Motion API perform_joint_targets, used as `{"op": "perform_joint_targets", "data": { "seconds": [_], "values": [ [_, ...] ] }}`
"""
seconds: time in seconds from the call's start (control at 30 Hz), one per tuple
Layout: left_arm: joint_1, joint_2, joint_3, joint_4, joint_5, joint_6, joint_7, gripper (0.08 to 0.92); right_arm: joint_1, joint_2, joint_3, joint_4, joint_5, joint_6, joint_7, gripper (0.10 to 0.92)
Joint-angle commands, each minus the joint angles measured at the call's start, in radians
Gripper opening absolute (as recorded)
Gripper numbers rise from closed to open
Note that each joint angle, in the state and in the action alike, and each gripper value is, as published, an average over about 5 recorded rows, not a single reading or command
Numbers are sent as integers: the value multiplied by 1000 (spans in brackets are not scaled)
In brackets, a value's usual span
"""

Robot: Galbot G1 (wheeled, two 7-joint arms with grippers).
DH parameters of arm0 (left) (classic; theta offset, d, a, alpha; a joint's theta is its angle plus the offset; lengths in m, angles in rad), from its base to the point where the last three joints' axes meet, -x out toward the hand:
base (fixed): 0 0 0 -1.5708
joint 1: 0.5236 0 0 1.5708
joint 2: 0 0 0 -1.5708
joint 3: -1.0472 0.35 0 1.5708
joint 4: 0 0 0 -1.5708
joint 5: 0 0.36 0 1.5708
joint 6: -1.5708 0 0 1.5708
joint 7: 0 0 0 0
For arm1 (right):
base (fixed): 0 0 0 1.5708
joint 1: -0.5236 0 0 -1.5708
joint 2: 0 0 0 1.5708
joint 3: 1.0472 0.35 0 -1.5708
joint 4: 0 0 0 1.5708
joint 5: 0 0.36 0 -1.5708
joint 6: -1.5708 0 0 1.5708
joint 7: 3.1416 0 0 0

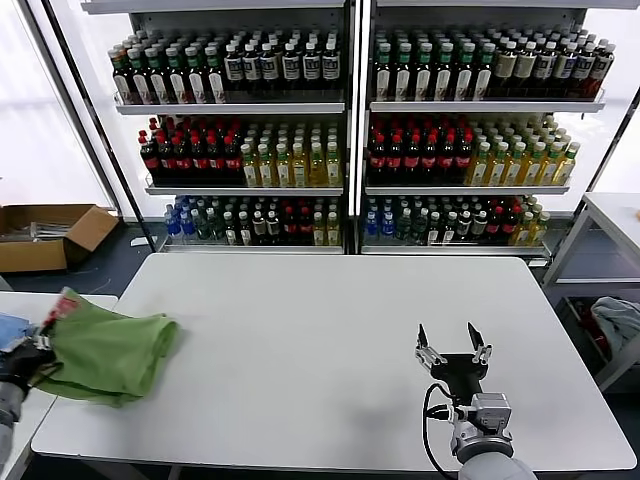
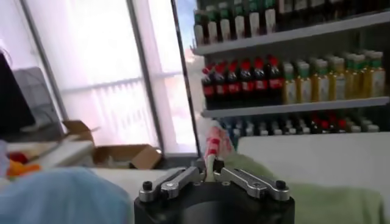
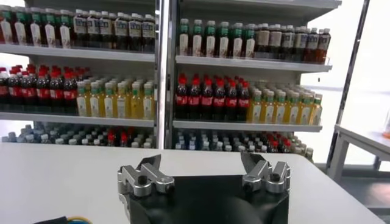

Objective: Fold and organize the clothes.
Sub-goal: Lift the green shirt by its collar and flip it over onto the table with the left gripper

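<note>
At the left edge of the white tabletop (image 1: 320,340), a light green shirt (image 1: 110,355) hangs from the raised left gripper, part of it hanging over the edge toward the robot's left. A red-and-white checkered patch (image 1: 62,305) shows at the shirt's upper left corner. The left gripper (image 1: 32,355) is at that same corner; in the left wrist view its fingers (image 2: 234,176) are drawn together, pinching the checkered cloth (image 2: 213,146) between their tips, with green fabric (image 2: 329,204) spread beyond. The right gripper (image 1: 453,350) hovers above the bare tabletop near the front right, well apart from the shirt; its fingers (image 3: 149,173) stand wide apart and hold nothing. Behind the tabletop, shelves (image 1: 345,105) carry rows of bottles, and a cardboard box (image 1: 45,235) sits on the floor at the left.
</note>
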Motion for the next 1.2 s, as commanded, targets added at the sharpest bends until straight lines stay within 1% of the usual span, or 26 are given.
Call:
{"op": "perform_joint_targets", "data": {
  "seconds": [0.03, 0.13, 0.2, 0.33, 0.43, 0.5, 0.53, 0.6, 0.7, 0.8, 0.9, 1.07, 1.2],
  "values": [
    [16, 48, -26, -95, 48, -6, 7, 111, -2, 3, 2, -5, -1, 1, 2, 823],
    [34, -48, 70, -167, 82, -5, -2, 111, -13, 4, 13, 1, -3, 1, 4, 823],
    [50, -117, 162, -225, 101, 4, -25, 111, -22, 5, 22, 6, -6, 1, 5, 823],
    [70, -256, 391, -403, 134, 51, -110, 111, -48, 10, 38, 14, -19, 3, 5, 823],
    [58, -335, 580, -542, 207, 95, -165, 111, -73, 19, 49, 19, -34, 8, 6, 823],
    [50, -376, 712, -590, 299, 111, -177, 111, -88, 28, 53, 22, -48, 10, 6, 823],
    [46, -394, 768, -594, 346, 114, -173, 111, -93, 33, 52, 22, -55, 11, 6, 823],
    [31, -423, 851, -549, 424, 114, -162, 111, -101, 41, 52, 25, -65, 10, 5, 823],
    [-11, -462, 897, -433, 462, 117, -157, 111, -109, 51, 52, 28, -76, 8, 4, 823],
    [-49, -487, 904, -363, 456, 123, -157, 111, -111, 61, 46, 27, -88, 6, 3, 823],
    [-83, -492, 888, -322, 446, 129, -154, 111, -110, 67, 37, 26, -95, 2, 0, 823],
    [-104, -481, 870, -311, 361, 125, -147, 111, -93, 68, 26, 19, -99, -11, 0, 823],
    [-117, -483, 879, -309, 273, 96, -110, 112, -77, 67, 16, 8, -96, -31, -1, 823]
  ]
}}
